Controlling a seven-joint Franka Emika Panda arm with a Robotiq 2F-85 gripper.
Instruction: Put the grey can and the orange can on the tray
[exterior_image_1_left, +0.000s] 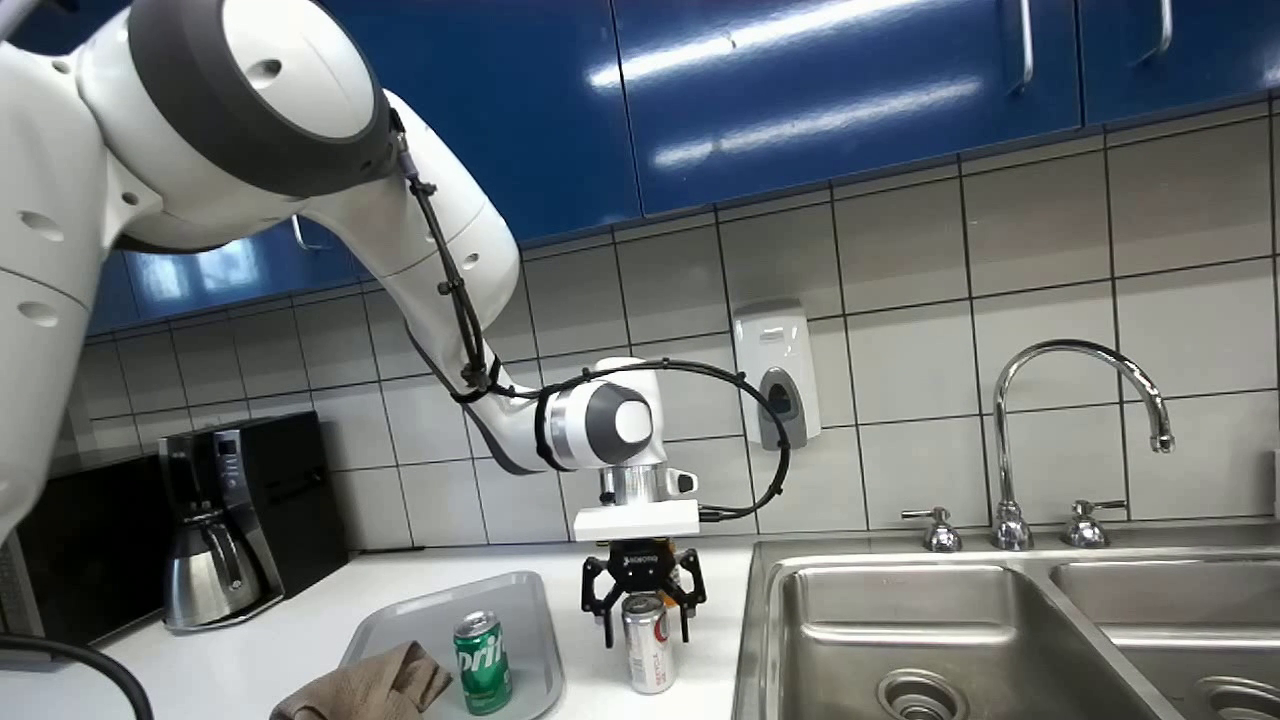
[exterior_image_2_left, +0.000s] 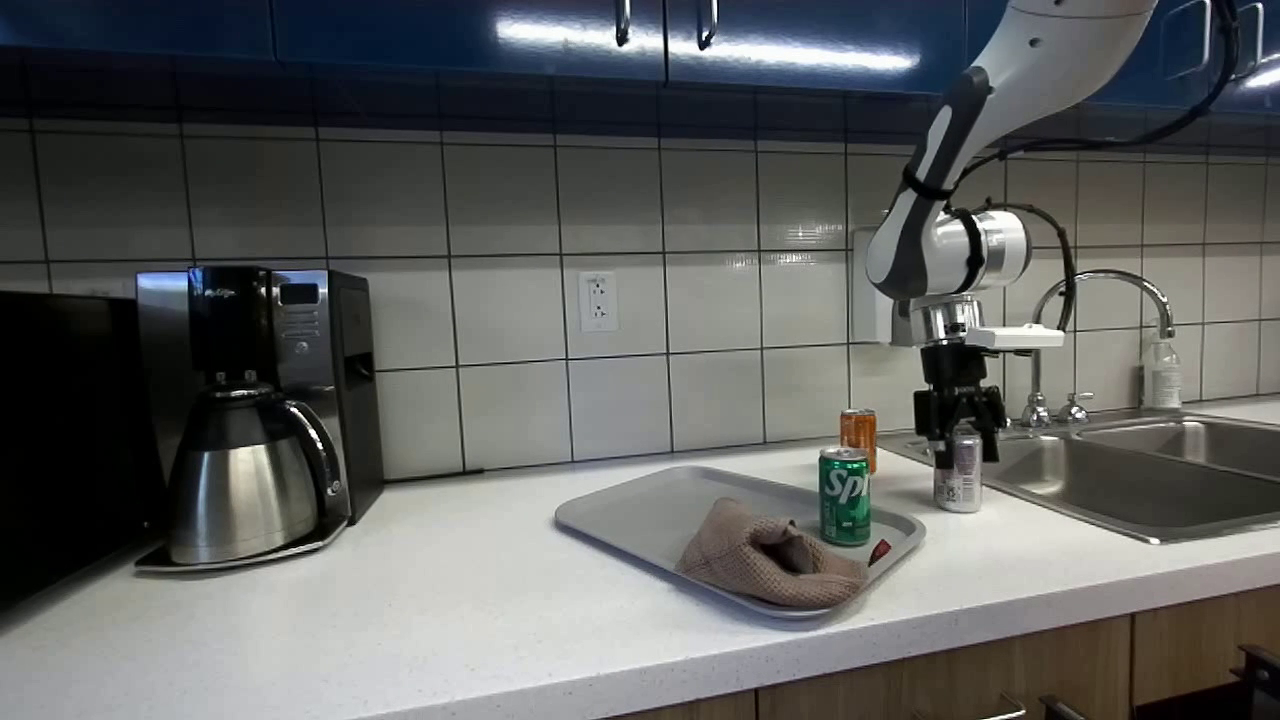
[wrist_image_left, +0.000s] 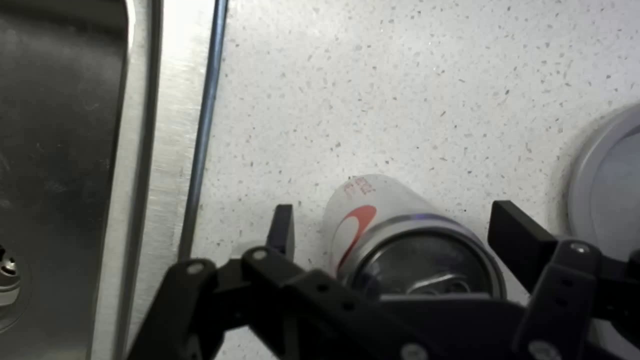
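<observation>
In the wrist view, the spread gripper straddles the upright grey can on the worktop, gaps visible at 9 and 3 o'clock. In an exterior view, the orange can also appears, at 10 o'clock from the grey can, partly behind the green can that the tray carries.

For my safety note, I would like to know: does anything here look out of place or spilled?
A crumpled brown cloth lies on the tray beside the green can, taking up loading room. A small dark-red piece, unidentifiable, sits near the rim. I see no spill.
</observation>
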